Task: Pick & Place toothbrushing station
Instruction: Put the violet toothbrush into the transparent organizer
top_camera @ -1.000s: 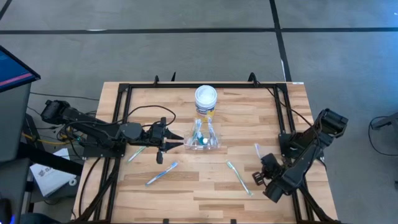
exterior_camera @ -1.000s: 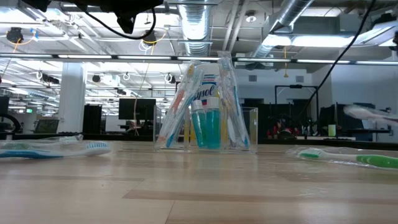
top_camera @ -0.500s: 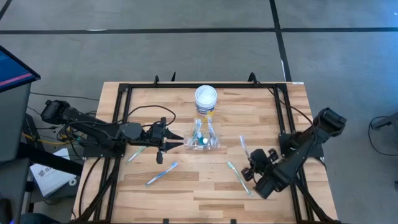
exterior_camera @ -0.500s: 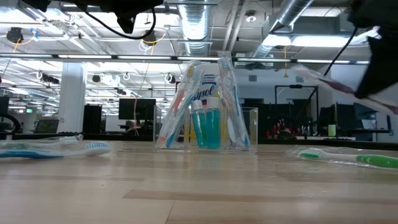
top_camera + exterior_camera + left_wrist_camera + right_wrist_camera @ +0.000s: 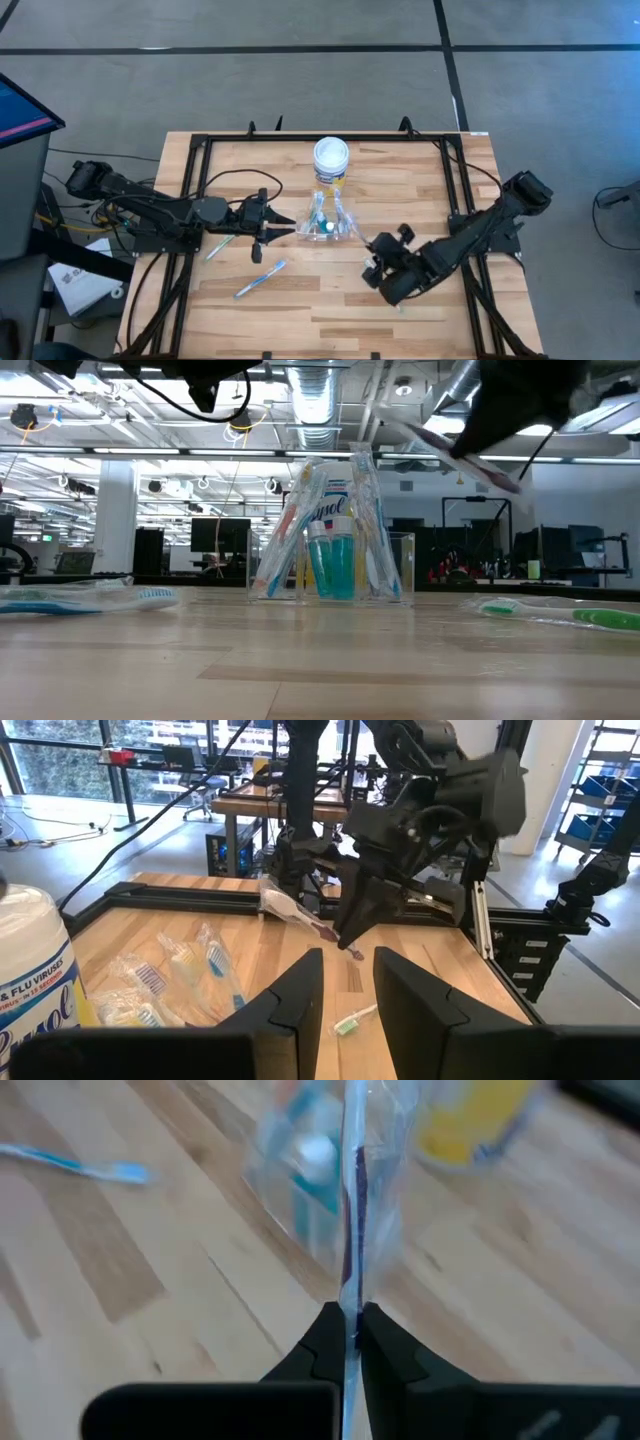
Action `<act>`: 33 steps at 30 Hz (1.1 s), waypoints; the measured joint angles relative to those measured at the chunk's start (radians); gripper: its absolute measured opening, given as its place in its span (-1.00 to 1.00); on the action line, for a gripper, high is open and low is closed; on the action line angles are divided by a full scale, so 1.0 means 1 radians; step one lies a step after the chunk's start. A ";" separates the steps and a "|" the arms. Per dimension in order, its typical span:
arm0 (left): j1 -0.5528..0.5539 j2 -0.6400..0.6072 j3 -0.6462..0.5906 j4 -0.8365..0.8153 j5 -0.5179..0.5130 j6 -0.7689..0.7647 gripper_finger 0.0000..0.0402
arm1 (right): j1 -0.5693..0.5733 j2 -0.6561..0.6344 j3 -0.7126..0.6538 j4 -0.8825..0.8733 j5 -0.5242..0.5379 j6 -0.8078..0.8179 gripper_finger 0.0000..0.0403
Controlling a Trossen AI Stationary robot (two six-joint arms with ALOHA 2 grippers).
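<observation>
The right gripper [image 5: 350,1342] pinches a wrapped toothbrush [image 5: 352,1230] just beside the clear cup [image 5: 327,226]; the left gripper [image 5: 348,982] waits half-open near it.

The right hand [image 5: 374,262] hides the toothbrush [image 5: 386,288] lying beneath it.

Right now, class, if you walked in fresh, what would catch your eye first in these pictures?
First, the right hand, shut on a wrapped toothbrush and carrying it above the table toward the clear cup of brushes at the centre. Next, the white-lidded yellow jar just behind that cup. Then the left hand beside the cup, and loose toothbrushes on the wood: a blue one in front, a green one on the right arm's side.
</observation>
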 joint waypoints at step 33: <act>0.008 0.168 0.000 0.355 0.105 -0.017 -0.36 | -0.195 0.000 0.023 0.748 -0.152 -0.863 -0.97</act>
